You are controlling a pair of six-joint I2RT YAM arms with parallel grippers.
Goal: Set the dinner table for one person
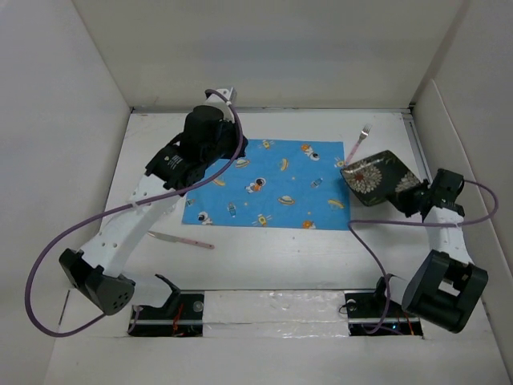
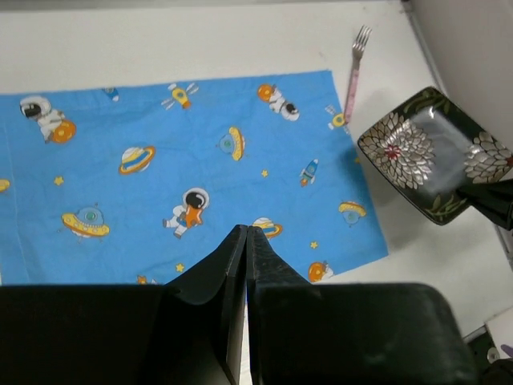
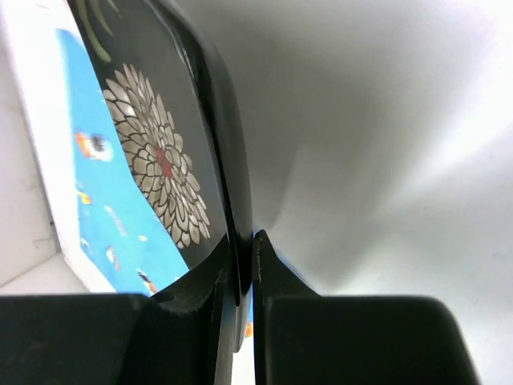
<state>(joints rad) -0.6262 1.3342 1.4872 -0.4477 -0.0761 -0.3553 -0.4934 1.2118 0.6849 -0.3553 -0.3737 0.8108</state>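
A blue cartoon-print placemat lies mid-way on the white dinner table. My right gripper is shut on the rim of a black square plate with silver flowers, holding it tilted above the table just right of the placemat; the plate also shows in the right wrist view and the left wrist view. A pink-handled fork lies beyond the plate, also in the left wrist view. A pink-handled knife lies near-left of the placemat. My left gripper is shut and empty above the placemat's left part.
White walls enclose the table on the left, back and right. The arm bases and a taped strip sit at the near edge. Purple cables loop off both arms.
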